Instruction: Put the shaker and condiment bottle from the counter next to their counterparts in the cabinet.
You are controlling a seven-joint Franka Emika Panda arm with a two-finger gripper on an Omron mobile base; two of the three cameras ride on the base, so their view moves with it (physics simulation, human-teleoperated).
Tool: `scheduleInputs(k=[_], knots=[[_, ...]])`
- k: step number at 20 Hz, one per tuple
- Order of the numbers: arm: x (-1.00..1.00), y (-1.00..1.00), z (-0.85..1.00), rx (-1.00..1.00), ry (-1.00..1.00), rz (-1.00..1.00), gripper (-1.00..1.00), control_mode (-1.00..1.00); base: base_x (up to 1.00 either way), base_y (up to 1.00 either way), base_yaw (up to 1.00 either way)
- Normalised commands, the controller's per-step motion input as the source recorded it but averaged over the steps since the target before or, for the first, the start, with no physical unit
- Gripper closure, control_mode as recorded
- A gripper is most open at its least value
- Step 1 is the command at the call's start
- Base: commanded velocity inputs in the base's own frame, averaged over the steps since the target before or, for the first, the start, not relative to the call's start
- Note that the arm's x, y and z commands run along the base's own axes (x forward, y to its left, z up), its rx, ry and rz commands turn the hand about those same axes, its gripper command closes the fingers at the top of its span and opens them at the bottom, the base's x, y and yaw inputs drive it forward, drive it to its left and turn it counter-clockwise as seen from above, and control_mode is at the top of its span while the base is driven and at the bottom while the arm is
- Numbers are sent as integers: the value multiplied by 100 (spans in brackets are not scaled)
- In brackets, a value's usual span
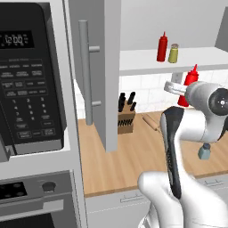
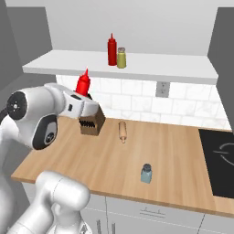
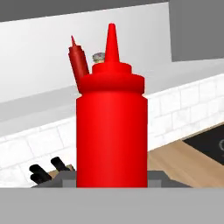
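Progress stands near the midpoint of the first carry. Left of centre in the right base view, the condiment bottle (image 2: 82,82) rides above the desk (image 2: 183,151), upright, clamped in the jaws at its lower body, below the cabinet (image 2: 137,64) shelf where the counterparts (image 2: 116,51) stand. Lower centre, the shaker (image 2: 146,173) waits on the desk, untouched.

Left base view: taken from behind arm's left, facing forward and down, microwave (image 1: 29,75) near at left. Right base view: taken from behind arm's right, cooktop (image 2: 219,160) at right edge. Tabletop (image 2: 160,151), shelf (image 2: 137,66), knife block (image 1: 126,121) shared by both. Hand view: held close behind condiment bottle (image 3: 111,131), shelf seen beyond.
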Motion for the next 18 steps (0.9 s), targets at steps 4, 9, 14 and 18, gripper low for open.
scheduleInputs(k=[4, 9, 14, 18], knots=[[-100, 0, 80, 0, 4, -12, 100, -100, 0, 0, 0], [-71, 19, 44, -7, 0, -2, 100, -100, 0, 0, 0], [-2, 20, 3, -8, -4, 26, 100, -100, 0, 0, 0], [0, -14, 64, 0, -10, 27, 100, -100, 0, 0, 0]])
